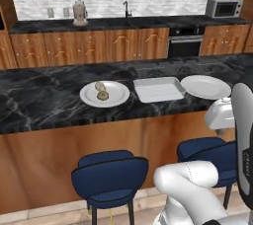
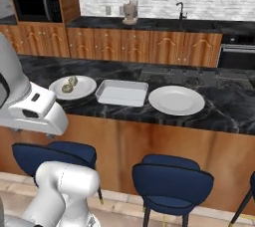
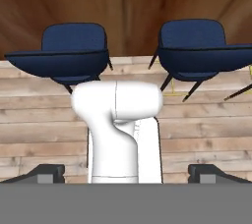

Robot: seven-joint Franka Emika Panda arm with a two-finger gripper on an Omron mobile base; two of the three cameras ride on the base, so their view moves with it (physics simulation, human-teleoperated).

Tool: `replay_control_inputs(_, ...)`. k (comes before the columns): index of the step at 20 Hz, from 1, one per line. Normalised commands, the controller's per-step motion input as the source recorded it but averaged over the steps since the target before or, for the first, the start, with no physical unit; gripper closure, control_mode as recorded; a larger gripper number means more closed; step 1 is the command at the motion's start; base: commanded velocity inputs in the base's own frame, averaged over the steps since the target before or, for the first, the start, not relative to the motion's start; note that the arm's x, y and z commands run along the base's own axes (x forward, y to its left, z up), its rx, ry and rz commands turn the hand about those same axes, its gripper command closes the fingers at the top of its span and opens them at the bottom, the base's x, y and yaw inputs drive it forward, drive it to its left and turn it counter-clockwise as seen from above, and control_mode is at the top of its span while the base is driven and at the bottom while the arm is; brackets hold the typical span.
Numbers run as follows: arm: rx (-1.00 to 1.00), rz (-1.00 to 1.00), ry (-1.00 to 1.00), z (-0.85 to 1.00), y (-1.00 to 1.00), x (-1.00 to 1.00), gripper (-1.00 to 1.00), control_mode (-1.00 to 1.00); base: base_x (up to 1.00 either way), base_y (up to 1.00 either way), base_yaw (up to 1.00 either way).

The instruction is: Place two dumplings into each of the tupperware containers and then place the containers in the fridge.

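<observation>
While gripper (image 3: 126,173) gapes empty | black marble counter (image 1: 44,100) | stools (image 1: 109,175) | wood-plank floor (image 3: 39,115)

black white-veined marble counter (image 1: 44,103); whitish container (image 1: 159,90), beige-olive dumplings (image 1: 101,91), navy stools (image 1: 111,177)

No readable text anywhere

Scanning the microwave (image 1: 224,7), the oven (image 1: 185,41) and the table (image 1: 44,103) front; no lettering, label, brand or number legible on any.
</observation>
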Motion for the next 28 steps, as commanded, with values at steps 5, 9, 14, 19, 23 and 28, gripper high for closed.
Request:
replay_control_inputs(5, 0.00, 0.00, 0.00, 0.00, 0.00, 0.00, -1.00, 1.00, 0.61, 0.14, -0.08)
replay_control_inputs(9, 0.00, 0.00, 0.00, 0.00, 0.00, 0.00, -1.00, 1.00, 0.58, 0.18, 0.00)
replay_control_inputs(14, 0.00, 0.00, 0.02, 0.00, 0.04, 0.05, -1.00, -1.00, 0.00, 0.00, 0.00)
replay_control_inputs(19, 0.00, 0.00, 0.09, -0.07, 0.93, 0.95, -1.00, -1.00, 0.00, 0.00, 0.00)
replay_control_inputs(23, 0.00, 0.00, 0.05, 0.00, 0.84, 1.00, -1.00, -1.00, 0.00, 0.00, 0.00)
replay_control_inputs(28, 0.01, 0.00, 0.16, 0.02, 0.23, 1.00, -1.00, -1.00, 0.00, 0.00, 0.00)
